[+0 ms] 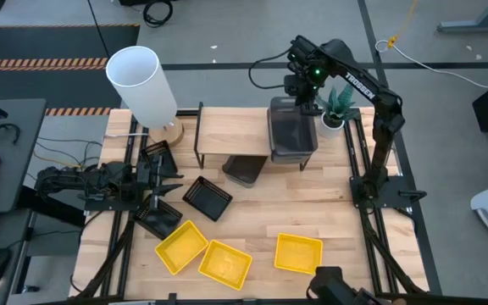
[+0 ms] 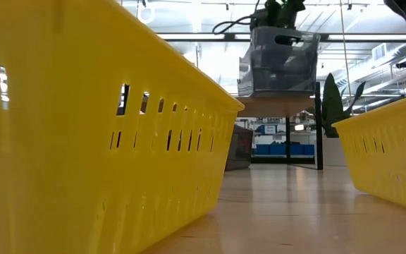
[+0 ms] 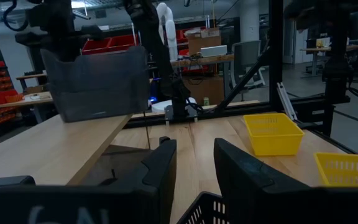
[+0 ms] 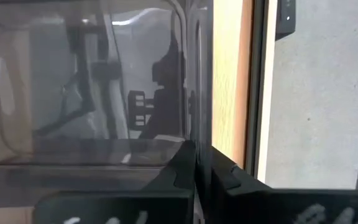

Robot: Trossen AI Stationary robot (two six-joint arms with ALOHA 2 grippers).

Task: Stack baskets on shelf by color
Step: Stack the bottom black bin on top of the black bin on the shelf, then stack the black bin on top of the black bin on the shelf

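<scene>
Grey basket (image 1: 292,131): translucent dark plastic, rectangular, on the shelf (image 1: 227,134) at upper centre of the high view. Right gripper (image 1: 305,85) pinches its rim. Left gripper (image 1: 166,182), frame left, spread.

The right arm reaches up from its mount at the worktop's right edge, elbow bent, forearm angled toward the far side, wrist turned downward. Its tool, the right gripper (image 1: 299,100), has its two dark fingers (image 4: 185,168) pressed almost together, pinching the thin wall of a dark grey basket (image 1: 291,129). The left arm lies folded low along the worktop's left edge, forearm stretched toward the middle, wrist level. Its tool, the left gripper (image 1: 173,181), hangs well above the surface with its fingers (image 3: 160,171) spread apart and nothing between them.
</scene>
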